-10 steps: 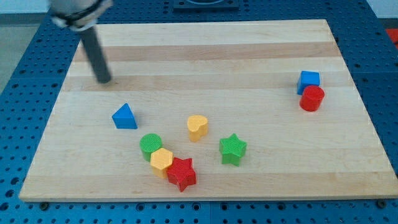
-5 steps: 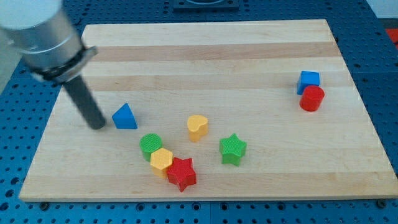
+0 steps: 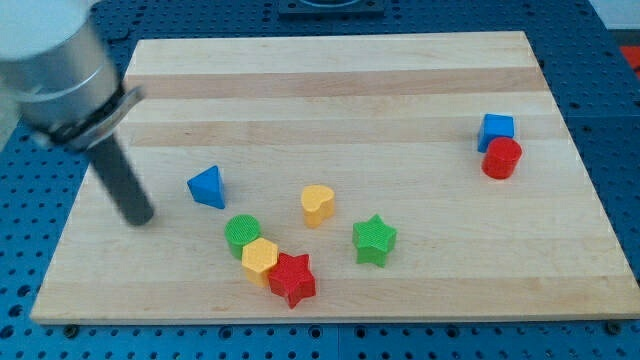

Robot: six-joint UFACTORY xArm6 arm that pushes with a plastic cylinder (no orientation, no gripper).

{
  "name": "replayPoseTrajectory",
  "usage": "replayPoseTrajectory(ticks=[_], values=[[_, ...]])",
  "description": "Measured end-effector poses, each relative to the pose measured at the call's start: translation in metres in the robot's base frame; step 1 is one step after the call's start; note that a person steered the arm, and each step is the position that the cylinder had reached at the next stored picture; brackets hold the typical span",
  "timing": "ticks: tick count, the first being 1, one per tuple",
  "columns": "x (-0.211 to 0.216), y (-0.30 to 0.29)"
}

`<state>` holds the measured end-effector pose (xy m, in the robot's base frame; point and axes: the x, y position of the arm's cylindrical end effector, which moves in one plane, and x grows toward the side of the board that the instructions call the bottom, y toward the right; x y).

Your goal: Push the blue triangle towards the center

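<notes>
Rod upright, my tip [image 3: 139, 217] on tabletop [image 3: 330, 90], grasping nothing; blue triangle [image 3: 207, 187] near, toward view's right.

Counted: two blue blocks [image 3: 207, 187], two red [image 3: 292, 279], two yellow [image 3: 317, 204], two green [image 3: 374, 239], eight total.
</notes>
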<state>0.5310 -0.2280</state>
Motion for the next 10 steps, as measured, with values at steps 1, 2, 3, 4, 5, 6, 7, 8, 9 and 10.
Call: replayPoseTrajectory(ticks=[1,2,3,4,5,6,7,8,9,10], values=[[0.007,-0.006],[-0.007,0.018],[-0.031,0.065],[-0.031,0.082],[-0.028,0.074],[-0.041,0.079],[-0.083,0.100],[-0.105,0.139],[-0.109,0.160],[-0.109,0.132]])
